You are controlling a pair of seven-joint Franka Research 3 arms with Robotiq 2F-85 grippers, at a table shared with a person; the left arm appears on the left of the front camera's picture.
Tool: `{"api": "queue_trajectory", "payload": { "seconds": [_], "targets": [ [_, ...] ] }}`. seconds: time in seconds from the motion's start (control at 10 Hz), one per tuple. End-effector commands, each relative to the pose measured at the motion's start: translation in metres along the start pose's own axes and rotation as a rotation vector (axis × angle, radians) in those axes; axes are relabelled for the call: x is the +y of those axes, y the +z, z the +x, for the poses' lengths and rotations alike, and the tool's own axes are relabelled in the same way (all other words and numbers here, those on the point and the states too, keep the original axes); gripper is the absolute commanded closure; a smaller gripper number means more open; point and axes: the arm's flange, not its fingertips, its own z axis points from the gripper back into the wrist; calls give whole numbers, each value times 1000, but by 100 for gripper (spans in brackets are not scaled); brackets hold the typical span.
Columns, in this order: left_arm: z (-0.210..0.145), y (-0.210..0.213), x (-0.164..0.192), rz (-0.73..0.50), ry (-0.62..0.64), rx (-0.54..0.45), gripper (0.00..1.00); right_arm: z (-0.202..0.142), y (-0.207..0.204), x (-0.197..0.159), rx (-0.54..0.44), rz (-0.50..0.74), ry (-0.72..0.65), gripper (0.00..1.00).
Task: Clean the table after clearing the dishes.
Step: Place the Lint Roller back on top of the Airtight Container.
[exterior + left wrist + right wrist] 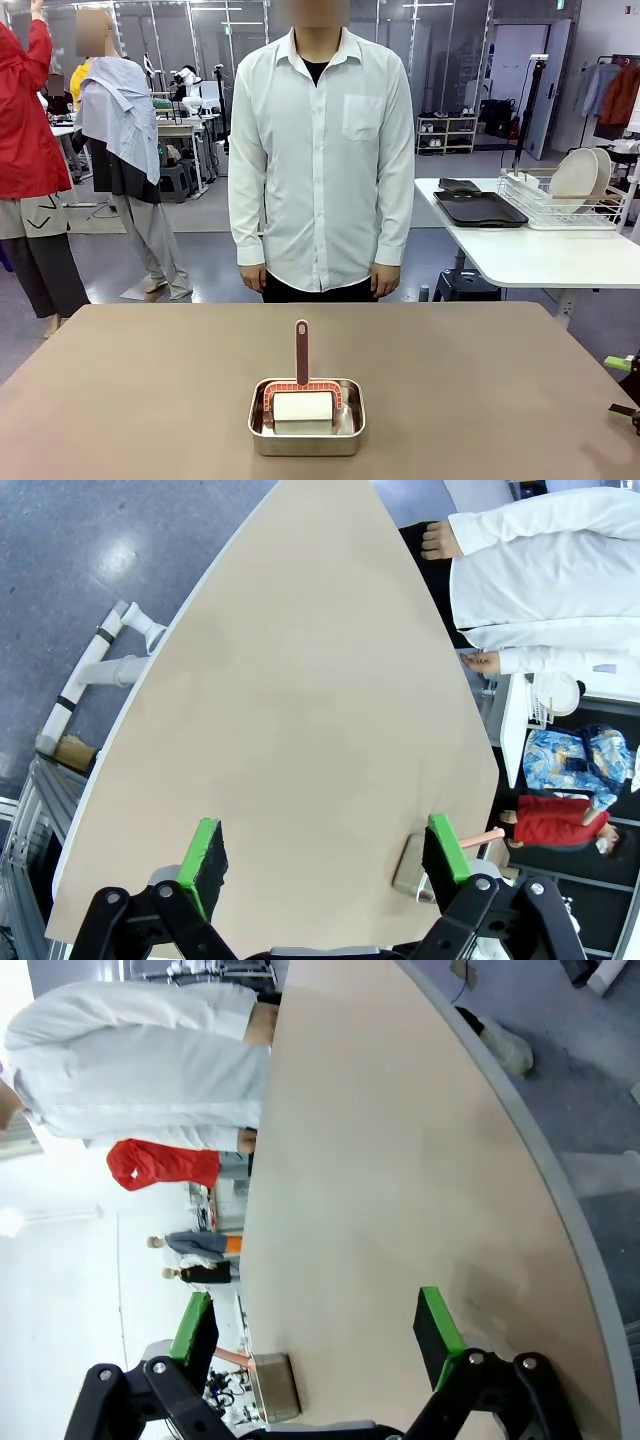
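You see the taupe bench bare except for a steel pan at 6 o'clock holding a lint roller, its handle toward 12. Both the left end effector and right end effector hover with fingers apart, holding nothing; white plates stand racked on the white side table at 2 o'clock.

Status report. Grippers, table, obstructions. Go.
Left gripper open, empty. Right gripper open, empty. Table holds a steel pan with a roller inside. Dishes racked on the white table.

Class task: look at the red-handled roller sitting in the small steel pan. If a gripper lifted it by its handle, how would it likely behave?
The roller would probably feel light: a slim handle and a small white roll. Its weight sits low, so it may swing below the grip. The shallow pan might shift on the smooth table if the frame catches its rim.
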Motion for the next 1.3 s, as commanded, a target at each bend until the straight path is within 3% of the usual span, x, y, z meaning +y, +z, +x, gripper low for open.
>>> {"api": "queue_trajectory", "payload": {
  "seconds": [0.0,1.2],
  "targets": [
    [1,3,0,5,0,-3,0,-1,7,9,11,-23,-18,0],
    [1,3,0,5,0,-3,0,-1,7,9,11,-23,-18,0]
  ]
}}
